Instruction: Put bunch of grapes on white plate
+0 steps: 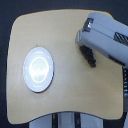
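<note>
Nothing's on the white plate [38, 69] yet. The bunch of grapes [89, 55] sits well apart on the wooden table [70, 95], toward the exterior view's right, right under the gripper [86, 46]. Can't tell if it's gripping. Whole carry's still left.

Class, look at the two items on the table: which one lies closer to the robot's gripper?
The bunch of grapes, dark, right under the gripper. The white plate sits apart toward the exterior view's left.

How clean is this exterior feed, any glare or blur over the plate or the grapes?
Exterior view: soft and low-resolution throughout; the white plate has a bright sheen at its centre, washing out detail; the bunch of grapes is a dark blur partly under the arm, and the gripper's state is unreadable.
</note>
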Available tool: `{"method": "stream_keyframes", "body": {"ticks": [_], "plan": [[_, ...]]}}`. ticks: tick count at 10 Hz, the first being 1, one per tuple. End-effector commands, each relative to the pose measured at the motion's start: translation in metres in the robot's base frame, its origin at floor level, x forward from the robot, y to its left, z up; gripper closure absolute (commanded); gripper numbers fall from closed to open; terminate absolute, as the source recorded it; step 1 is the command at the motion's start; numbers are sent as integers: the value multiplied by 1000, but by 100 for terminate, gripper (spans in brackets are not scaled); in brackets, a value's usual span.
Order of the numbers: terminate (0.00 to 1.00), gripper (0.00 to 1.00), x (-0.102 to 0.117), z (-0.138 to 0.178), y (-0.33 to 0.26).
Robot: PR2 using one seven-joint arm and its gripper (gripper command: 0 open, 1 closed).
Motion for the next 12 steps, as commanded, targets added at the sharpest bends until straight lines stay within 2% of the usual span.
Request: {"method": "stream_keyframes", "body": {"ticks": [1,5,8,10,12], "plan": [[0,100,2,4,5],[0,100,0,8,7],[0,100,5,24,13],[0,100,14,48,20],[0,100,21,92,31]]}}
